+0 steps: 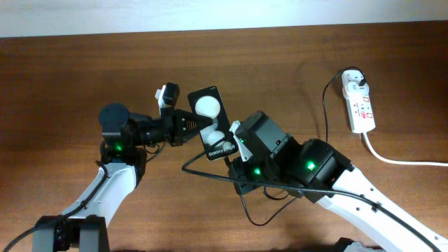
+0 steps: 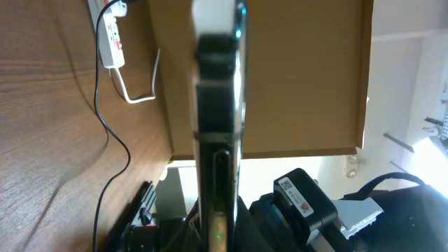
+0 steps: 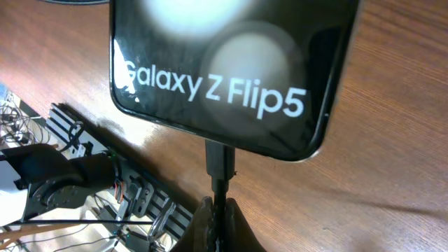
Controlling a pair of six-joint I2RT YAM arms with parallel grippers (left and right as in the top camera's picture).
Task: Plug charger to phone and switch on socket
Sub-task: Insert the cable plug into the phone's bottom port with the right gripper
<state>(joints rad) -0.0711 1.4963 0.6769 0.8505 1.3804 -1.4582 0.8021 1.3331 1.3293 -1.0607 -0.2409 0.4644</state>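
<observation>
The phone [image 1: 211,120] is a black Galaxy Z Flip5 held above the table. My left gripper [image 1: 197,124] is shut on its side; it shows edge-on in the left wrist view [image 2: 218,105]. My right gripper [image 1: 236,150] is shut on the charger cable just behind its connector [image 3: 219,161]. The connector meets the phone's [image 3: 231,63] lower edge at the port. The thin black cable [image 1: 325,105] runs to a white adapter [image 1: 355,79] sitting in the socket [image 1: 360,105], a white power strip at the far right. I cannot tell the position of its switches.
The thick white cord [image 1: 392,157] leaves the socket toward the right edge. The slack charger cable [image 1: 248,210] loops in the air below my right arm. The socket also shows in the left wrist view [image 2: 112,38].
</observation>
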